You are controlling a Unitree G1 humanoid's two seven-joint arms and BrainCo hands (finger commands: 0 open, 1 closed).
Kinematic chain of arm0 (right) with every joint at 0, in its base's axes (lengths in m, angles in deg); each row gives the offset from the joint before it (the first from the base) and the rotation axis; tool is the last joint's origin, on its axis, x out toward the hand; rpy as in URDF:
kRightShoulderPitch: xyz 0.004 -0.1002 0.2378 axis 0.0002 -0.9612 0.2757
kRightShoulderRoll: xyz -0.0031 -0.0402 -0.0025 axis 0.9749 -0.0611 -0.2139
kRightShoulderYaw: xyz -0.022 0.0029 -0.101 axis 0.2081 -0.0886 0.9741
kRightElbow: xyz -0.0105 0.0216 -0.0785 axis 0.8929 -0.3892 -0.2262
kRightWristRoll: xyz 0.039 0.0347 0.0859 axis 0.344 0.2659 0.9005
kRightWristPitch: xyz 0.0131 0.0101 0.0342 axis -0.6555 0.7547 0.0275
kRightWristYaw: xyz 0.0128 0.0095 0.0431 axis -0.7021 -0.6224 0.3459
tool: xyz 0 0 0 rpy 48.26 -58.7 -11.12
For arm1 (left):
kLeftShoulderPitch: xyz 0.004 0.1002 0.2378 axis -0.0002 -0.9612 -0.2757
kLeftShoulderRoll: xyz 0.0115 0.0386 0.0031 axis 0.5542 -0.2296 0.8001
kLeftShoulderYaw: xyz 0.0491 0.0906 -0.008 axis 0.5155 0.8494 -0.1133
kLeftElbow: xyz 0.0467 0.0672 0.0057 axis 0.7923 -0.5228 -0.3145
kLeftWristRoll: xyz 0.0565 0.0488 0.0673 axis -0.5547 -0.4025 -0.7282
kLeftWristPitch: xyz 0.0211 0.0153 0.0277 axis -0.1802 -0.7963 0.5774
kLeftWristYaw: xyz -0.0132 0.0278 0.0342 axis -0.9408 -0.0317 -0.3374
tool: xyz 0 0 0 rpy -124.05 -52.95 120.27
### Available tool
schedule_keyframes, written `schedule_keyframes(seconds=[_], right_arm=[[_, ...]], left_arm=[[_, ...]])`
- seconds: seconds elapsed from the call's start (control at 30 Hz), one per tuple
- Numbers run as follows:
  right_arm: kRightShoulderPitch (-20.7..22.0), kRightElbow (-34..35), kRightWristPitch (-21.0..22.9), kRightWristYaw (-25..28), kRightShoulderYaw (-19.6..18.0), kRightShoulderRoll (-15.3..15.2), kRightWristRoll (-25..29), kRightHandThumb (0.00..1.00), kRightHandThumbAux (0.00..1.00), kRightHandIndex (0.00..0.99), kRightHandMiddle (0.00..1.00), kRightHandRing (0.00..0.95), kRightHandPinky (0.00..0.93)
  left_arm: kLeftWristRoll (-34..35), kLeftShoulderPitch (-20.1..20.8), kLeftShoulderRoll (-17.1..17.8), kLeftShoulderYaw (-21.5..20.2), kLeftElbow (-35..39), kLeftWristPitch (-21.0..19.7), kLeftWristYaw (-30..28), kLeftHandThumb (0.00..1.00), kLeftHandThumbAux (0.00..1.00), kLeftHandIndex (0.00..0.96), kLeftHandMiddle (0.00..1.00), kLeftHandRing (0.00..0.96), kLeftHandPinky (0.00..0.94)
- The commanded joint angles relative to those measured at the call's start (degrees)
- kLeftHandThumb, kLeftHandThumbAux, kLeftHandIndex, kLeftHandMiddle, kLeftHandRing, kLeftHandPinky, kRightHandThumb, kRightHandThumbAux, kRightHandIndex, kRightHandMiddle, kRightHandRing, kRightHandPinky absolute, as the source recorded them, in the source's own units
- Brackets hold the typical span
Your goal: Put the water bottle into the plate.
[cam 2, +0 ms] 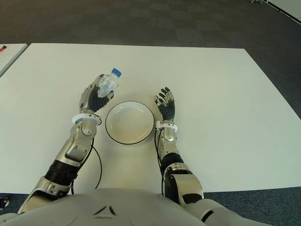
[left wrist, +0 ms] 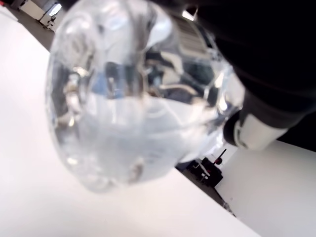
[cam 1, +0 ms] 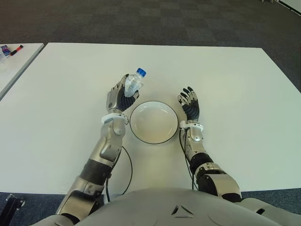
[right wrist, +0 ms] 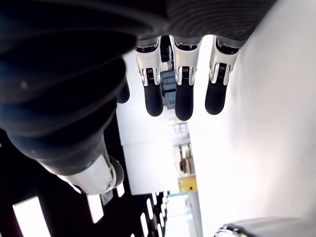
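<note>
While our left hand point(cam 1: 120, 96) is curled around the water bottle point(cam 1: 133, 83), we hold that bottle up off the white worktop point(cam 1: 235, 84), tilted, with its blue cap point(cam 1: 141, 72) pointing away from us and toward our right. In our left wrist view the clear body of the bottle fills most of the picture, pressed against our palm, with a dark finger point(left wrist: 256, 74) wrapped over it. The plate point(cam 1: 154, 122), white with a dark rim, lies just beside our left wrist, on its right, and holds nothing; the bottle is beyond the plate's far left edge, not over its middle.

Our right hand point(cam 1: 190, 103) shows just to the right of the plate, palm turned inward, its fingers point(right wrist: 183, 94) stretched out straight and slightly apart, gripping nothing. The plate sits between our two hands.

A thin black cable point(cam 1: 128, 169) loops on the worktop beside our left forearm. Far off past our left hand, on a neighbouring table point(cam 1: 16, 59), we make out a few small items, among them a red marker point(cam 1: 17, 48).
</note>
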Motion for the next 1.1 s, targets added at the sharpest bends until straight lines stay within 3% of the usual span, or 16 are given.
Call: schedule_keyframes(seconds=[0.03, 0.37, 0.43, 0.57, 1.1], right_arm=[[-3.49, -2.81, 2.67, -0.1, -0.31, 2.24, 0.14, 0.044, 0.784, 0.111, 0.191, 0.198, 0.226], [-3.33, -3.05, 3.21, 0.77, -0.86, 2.57, 1.12, 0.057, 0.802, 0.116, 0.194, 0.2, 0.232], [-3.31, -3.03, 3.29, 0.88, -0.95, 2.63, 1.26, 0.063, 0.812, 0.118, 0.196, 0.202, 0.233], [-3.25, -2.99, 3.65, 1.23, -1.09, 2.64, 1.58, 0.069, 0.823, 0.118, 0.195, 0.201, 0.23], [-3.21, -3.11, 2.97, 1.38, -1.06, 2.7, 1.23, 0.065, 0.822, 0.106, 0.185, 0.193, 0.222]], left_arm=[[-1.54, -1.28, -0.44, -0.52, 5.55, -1.75, -0.95, 0.952, 0.648, 0.392, 0.511, 0.525, 0.822], [-2.33, -2.16, -1.57, -0.75, 7.81, -3.35, -0.1, 0.953, 0.647, 0.394, 0.516, 0.527, 0.846], [-2.53, -2.2, -1.78, -0.76, 8.0, -3.62, 0.07, 0.897, 0.656, 0.403, 0.534, 0.731, 0.856], [-3.12, -2.31, -2.13, -0.59, 8.36, -3.42, 0.86, 0.867, 0.661, 0.409, 0.544, 0.845, 0.862], [-2.11, -4.78, -3.24, -0.71, 10.76, 0.7, 1.83, 0.859, 0.663, 0.41, 0.547, 0.877, 0.866]])
